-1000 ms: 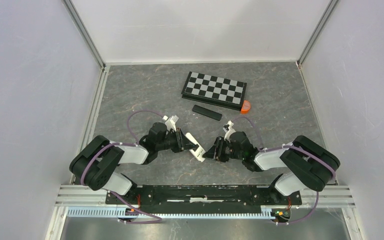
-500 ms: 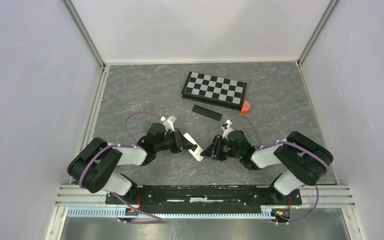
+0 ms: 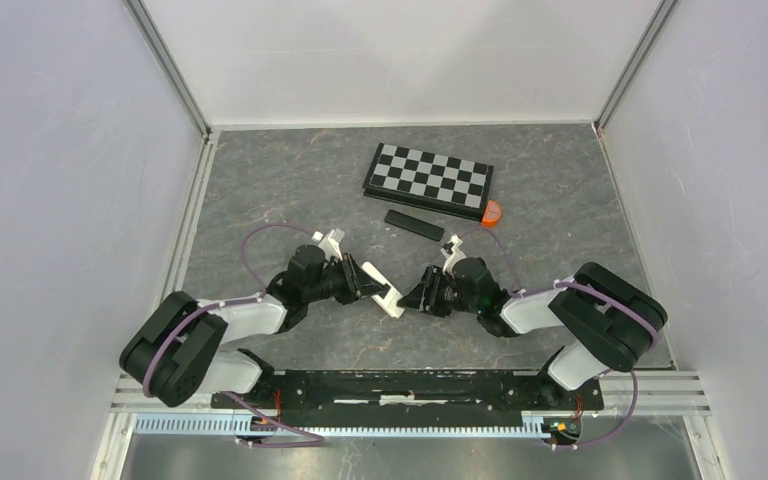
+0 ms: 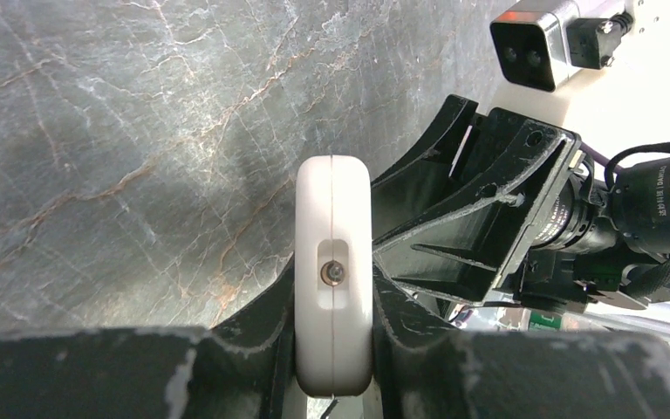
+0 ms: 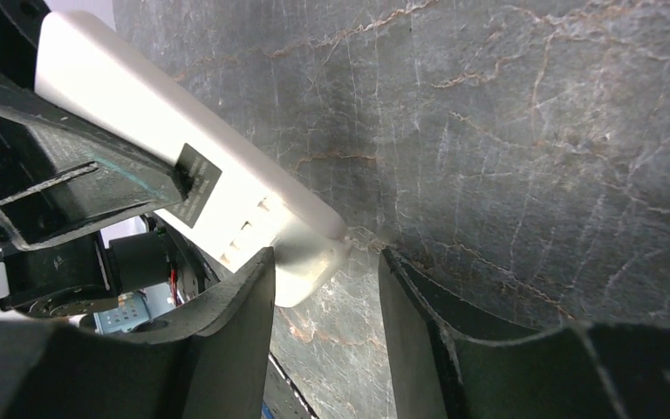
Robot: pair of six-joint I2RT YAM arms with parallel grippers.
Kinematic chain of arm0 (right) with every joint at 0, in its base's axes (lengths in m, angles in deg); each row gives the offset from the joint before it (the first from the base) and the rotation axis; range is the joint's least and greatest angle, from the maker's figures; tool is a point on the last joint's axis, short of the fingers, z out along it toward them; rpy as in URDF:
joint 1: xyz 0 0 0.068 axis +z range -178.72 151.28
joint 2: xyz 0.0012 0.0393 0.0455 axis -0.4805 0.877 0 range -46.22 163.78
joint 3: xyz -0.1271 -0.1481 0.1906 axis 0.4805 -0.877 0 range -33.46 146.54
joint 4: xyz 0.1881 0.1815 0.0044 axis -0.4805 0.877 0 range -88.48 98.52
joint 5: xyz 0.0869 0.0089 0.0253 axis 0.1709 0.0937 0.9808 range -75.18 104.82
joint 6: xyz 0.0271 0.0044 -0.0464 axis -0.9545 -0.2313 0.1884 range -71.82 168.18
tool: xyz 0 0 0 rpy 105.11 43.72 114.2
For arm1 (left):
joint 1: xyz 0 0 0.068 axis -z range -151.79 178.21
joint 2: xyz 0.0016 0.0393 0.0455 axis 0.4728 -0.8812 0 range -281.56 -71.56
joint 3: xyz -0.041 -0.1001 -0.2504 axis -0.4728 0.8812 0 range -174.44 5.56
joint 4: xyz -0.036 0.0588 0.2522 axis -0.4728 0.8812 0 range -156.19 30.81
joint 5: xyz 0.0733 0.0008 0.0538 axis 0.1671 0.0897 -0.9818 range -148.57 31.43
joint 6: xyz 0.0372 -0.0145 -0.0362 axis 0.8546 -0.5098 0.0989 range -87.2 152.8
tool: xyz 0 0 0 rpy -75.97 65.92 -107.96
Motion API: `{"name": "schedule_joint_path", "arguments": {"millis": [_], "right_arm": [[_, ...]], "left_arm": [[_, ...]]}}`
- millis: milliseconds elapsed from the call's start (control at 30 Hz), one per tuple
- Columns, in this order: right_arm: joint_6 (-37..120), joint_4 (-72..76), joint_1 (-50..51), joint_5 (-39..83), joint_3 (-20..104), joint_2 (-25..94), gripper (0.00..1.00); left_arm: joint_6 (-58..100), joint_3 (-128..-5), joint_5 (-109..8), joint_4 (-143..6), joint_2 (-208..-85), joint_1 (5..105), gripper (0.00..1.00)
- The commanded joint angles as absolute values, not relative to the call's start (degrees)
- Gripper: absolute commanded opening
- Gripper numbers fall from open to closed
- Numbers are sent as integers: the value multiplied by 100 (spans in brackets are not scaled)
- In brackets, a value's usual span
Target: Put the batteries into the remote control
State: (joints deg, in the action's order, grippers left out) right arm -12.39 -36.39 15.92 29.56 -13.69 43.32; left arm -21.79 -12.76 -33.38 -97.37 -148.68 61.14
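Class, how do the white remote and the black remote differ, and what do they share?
The white remote is clamped in the left gripper's jaws; the black remote lies loose on the table. The white remote is at the near side; the black remote lies farther back, beside the chessboard. Both are slim bars.

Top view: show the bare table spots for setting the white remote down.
Bare: the table left of the chessboard, and the strip between the white remote and base rail. Crowded: around the black remote and chessboard.
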Motion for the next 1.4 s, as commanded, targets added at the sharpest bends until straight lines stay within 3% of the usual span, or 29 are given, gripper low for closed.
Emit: {"name": "schedule_joint_path", "arguments": {"millis": [0, 733, 1100, 1367], "right_arm": [[-938, -2670, 1663, 2334, -1563, 4478, 51], [-1502, -4102, 1711, 2339, -1624, 3300, 54], [-1715, -4965, 1742, 2218, -1801, 3013, 37], [-1510, -6273, 1786, 2587, -1885, 3334, 31]], "left_arm": [[-3013, -1655, -2736, -10633, -14029, 6153, 2], [-4801, -1792, -3179, -11495, -13185, 6136, 2], [-5547, -1737, -3421, -12345, -13273, 6137, 2], [-5211, -2158, -2386, -12638, -13733, 6143, 2]]}}
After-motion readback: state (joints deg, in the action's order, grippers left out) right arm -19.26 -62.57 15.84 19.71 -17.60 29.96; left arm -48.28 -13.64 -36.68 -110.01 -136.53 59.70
